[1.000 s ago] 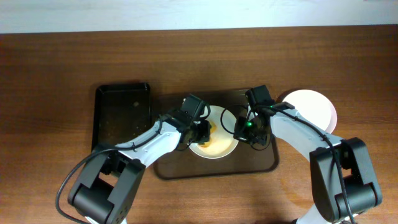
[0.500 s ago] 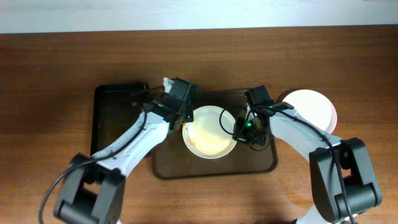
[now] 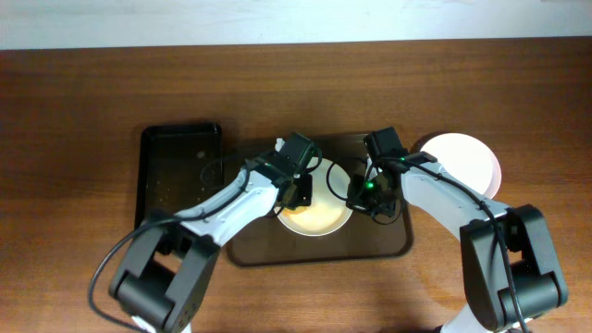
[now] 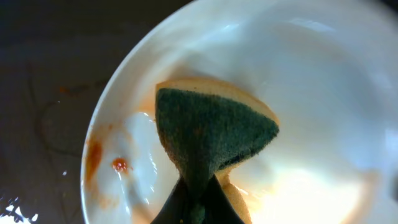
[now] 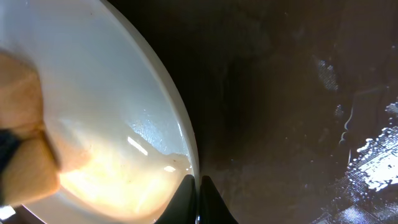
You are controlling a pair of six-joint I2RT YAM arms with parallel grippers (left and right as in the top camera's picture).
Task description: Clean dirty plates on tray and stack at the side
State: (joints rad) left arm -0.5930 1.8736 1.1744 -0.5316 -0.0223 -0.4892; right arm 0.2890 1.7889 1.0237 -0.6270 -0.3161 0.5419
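A white dirty plate [image 3: 319, 215] lies on the brown tray [image 3: 388, 242]. My left gripper [image 3: 294, 190] is shut on a sponge [image 4: 211, 134], green side up and yellow below, pressed onto the plate's inside [image 4: 311, 81]. Orange-red sauce smears [image 4: 118, 165] remain near the plate's left rim. My right gripper [image 3: 359, 196] is shut on the plate's right rim [image 5: 186, 149], one finger on each side of it [image 5: 196, 186]. A clean white plate [image 3: 462, 159] lies on the table to the right of the tray.
A black tray [image 3: 180, 171] with crumbs lies to the left of the brown tray. The brown tray's surface is wet with droplets [image 5: 367, 162]. Wooden table [image 3: 92, 92] all around.
My left gripper moved toward the plate's left rim, then came back with the sponge. The right gripper has kept its hold on the rim.
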